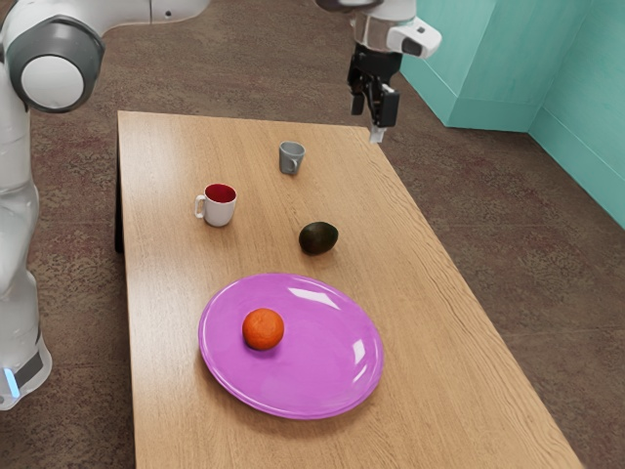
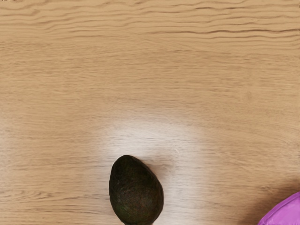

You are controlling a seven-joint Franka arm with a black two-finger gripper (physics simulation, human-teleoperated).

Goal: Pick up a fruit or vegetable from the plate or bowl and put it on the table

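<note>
Claw (image 1: 377,129): raised above the table (image 1: 488,383), apart from everything on it; whether it is open or closed cannot be told. Nearest the exterior camera lies the plate (image 1: 332,392), broad, shallow, glossy and magenta, with pale reflections toward the exterior view's right. The orange (image 1: 264,329) rests on it, left of the middle in the exterior view; it is round, with a deep orange skin, and its upper side is exposed.

Beyond the plate, and apart from it, the avocado (image 1: 318,238) lies on its side directly on the wood. In the wrist view it appears egg-shaped, blackish green and finely mottled, narrowing toward one end, with a bright sheen on the wood beside it and the plate's rim some way off.

Farther back, toward the exterior view's left, stands the white mug (image 1: 217,206), upright, red inside, its handle turned to that same side. Farther still, near the far end, stands the grey mug (image 1: 291,158), smaller and also upright. The avocado thus lies between the plate and the grey mug. Behind the table, brown floor (image 1: 476,164) meets a teal wall (image 1: 489,64).
</note>
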